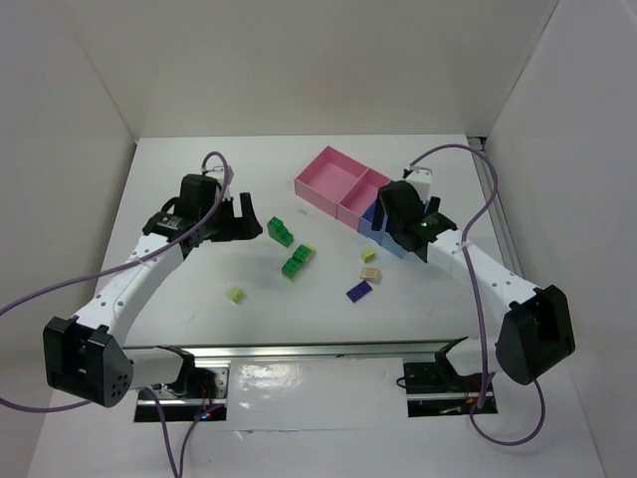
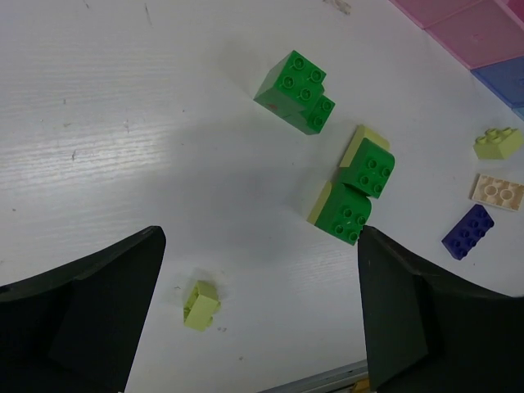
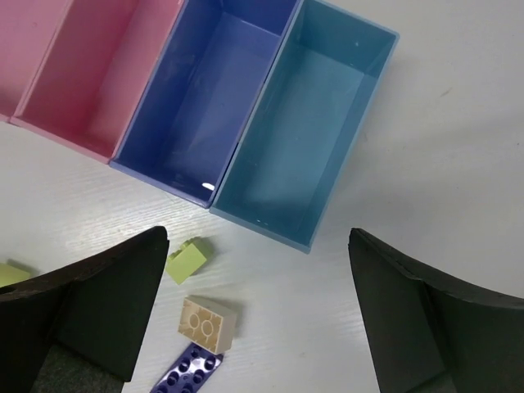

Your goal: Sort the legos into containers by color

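Overhead and wrist views of a white worktop [image 1: 199, 299] with two arms. The left gripper [image 2: 260, 246] hovers above the left half of the worktop with its jaws wide apart and nothing between them. Below it, nearest the front edge, lies a lone pale yellow-green brick [image 2: 201, 304], well apart from the other legos. To its right and farther back is a bright green block [image 2: 296, 90] made of joined bricks. Just in front of that block sit two green bricks on pale yellow-green bases [image 2: 354, 190], touching corner to corner. Farther right, three small legos form a loose cluster: a pale yellow-green brick [image 3: 187, 260] at the back, a beige two-stud brick [image 3: 209, 323] just in front of it, and a flat dark purple-blue brick [image 3: 190, 372] nearest the front, its corner close to the beige one. All the legos rest on the worktop, outside the containers. The containers form a joined diagonal row at the right rear. From left to right they are a larger pink tray [image 1: 328, 177], a smaller pink tray [image 1: 360, 196], a periwinkle tray [image 3: 209, 98] and a light blue tray [image 3: 307, 131]. The right gripper [image 3: 255, 270] hangs above the near ends of the two blue trays, its jaws spread fully and holding nothing. In its wrist view the three-brick cluster lies just beside its left finger [image 3: 98, 311].
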`<state>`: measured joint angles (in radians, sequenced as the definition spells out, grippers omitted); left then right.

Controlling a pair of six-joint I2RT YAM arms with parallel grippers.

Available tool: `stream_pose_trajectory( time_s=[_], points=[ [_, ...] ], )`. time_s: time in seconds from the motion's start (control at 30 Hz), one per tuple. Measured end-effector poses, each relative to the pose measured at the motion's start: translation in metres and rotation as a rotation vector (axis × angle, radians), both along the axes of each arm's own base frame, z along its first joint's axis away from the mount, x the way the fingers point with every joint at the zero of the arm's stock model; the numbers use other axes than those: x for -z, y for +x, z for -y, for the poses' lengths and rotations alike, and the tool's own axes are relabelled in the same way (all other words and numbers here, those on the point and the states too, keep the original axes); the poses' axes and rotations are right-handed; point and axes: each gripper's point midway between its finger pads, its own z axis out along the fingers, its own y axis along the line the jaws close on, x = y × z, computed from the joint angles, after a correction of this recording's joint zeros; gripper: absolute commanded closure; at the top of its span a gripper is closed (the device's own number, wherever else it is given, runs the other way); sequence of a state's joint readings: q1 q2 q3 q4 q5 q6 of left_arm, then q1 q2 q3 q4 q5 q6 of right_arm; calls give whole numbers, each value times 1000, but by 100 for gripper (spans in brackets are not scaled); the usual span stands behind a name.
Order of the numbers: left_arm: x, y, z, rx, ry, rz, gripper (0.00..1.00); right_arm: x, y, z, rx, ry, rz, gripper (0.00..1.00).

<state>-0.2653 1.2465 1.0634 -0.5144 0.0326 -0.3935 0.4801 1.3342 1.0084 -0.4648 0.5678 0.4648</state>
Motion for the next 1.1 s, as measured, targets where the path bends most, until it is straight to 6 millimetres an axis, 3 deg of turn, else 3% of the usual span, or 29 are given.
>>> stream_pose_trajectory(
  time_s=[0.23,0.27,0.3,0.43,0.5,0.63,0.7,0.8,1.0,1.1],
  points=[
    [11,-5,-2,-4,10,-25,0,-7,-3,-5,-21,11,22,0],
    [13,-6,-3,-5,11,-29,0,-8,-4,-5,-25,12,22,15],
    [14,-6,-3,-5,13,-32,0,-8,-3,-6,-29,13,22,21],
    [16,-7,-3,-11,11,-37,0,-7,-4,-10,-28,42,20,13],
    [16,-7,-3,-17,6,-39,0,-6,-7,-20,-86,37,8,12],
    [15,-7,-2,-39,-12,-46,0,-3,-28,-63,-290,53,-2,12],
    [15,-7,-2,-47,-21,-50,0,4,-39,-80,-377,61,-27,12],
    [17,-9,-2,-47,-20,-59,0,20,-43,-90,-432,58,-81,12],
    [21,-9,-1,-43,-20,-76,0,73,-46,-92,-469,24,-225,12],
    [22,-9,-1,-43,-20,-78,0,89,-44,-90,-475,25,-271,12]
  ],
)
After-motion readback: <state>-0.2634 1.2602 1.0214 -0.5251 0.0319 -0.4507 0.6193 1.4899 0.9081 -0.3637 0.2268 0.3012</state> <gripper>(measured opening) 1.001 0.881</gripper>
